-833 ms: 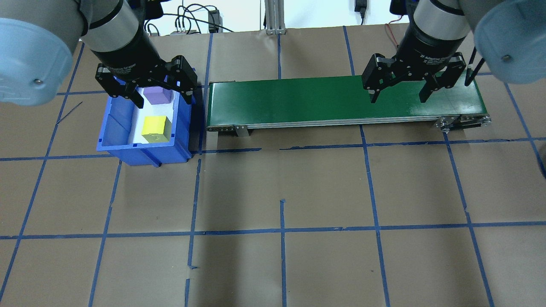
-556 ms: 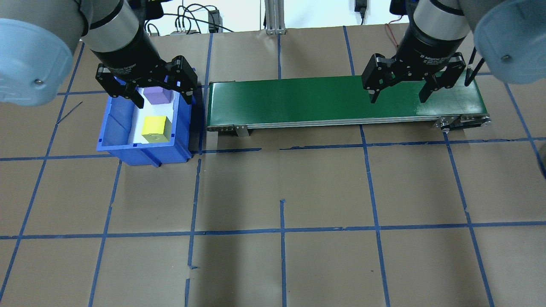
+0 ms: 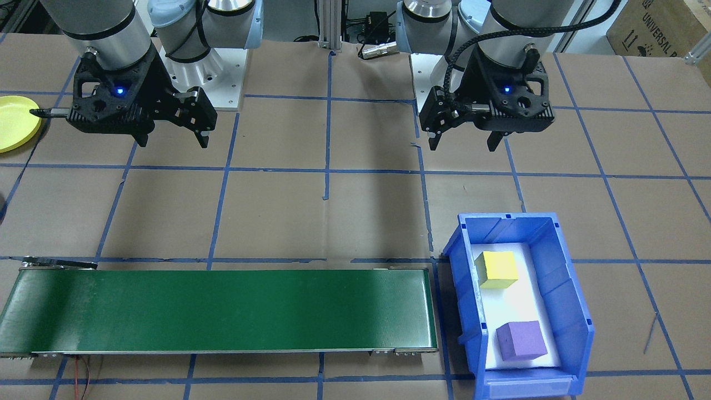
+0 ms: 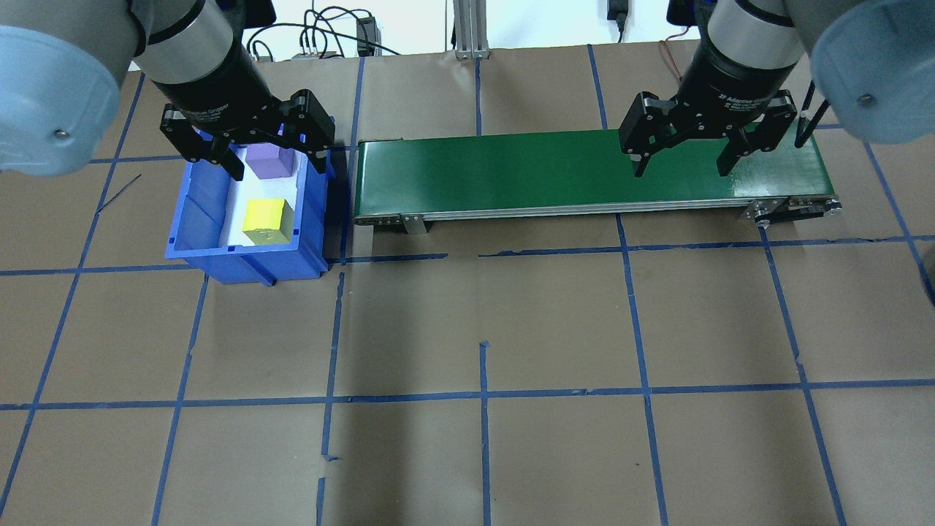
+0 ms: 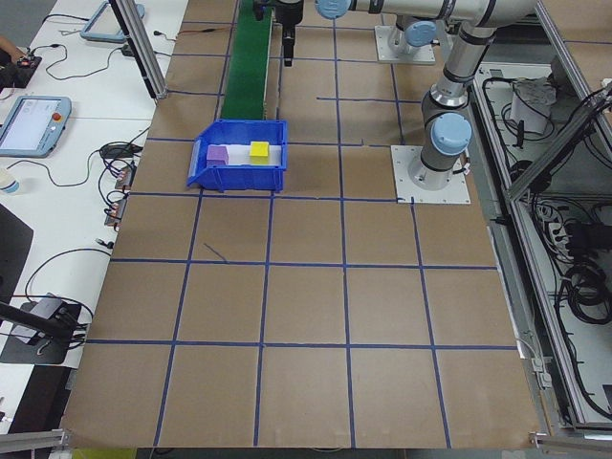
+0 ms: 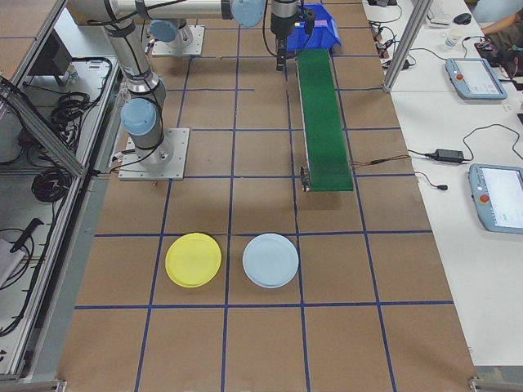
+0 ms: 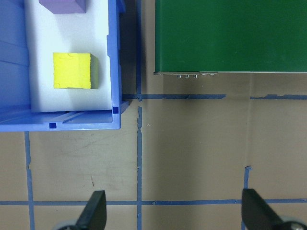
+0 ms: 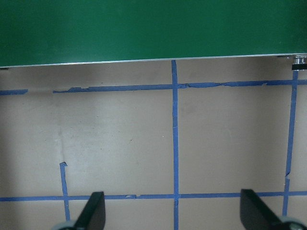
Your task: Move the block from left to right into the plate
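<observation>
Two foam cubes in blue bin (image 4: pixel 193 219), untouched.
Left pincer (image 4: pixel 277 162) and right pincer (image 4: pixel 683 162) both spread wide, empty; yellow plate (image 6: pixel 193 260) well apart.

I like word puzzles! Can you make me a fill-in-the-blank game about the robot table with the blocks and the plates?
1. The yellow block and the purple block both sit inside the ____ bin.
2. The long belt beside the bin is coloured ____.
3. Nothing is held by the left gripper; its fingers are ____.
4. Next to the yellow plate on the table lies a light ____ plate.

Missing words: blue; green; open; blue
</observation>
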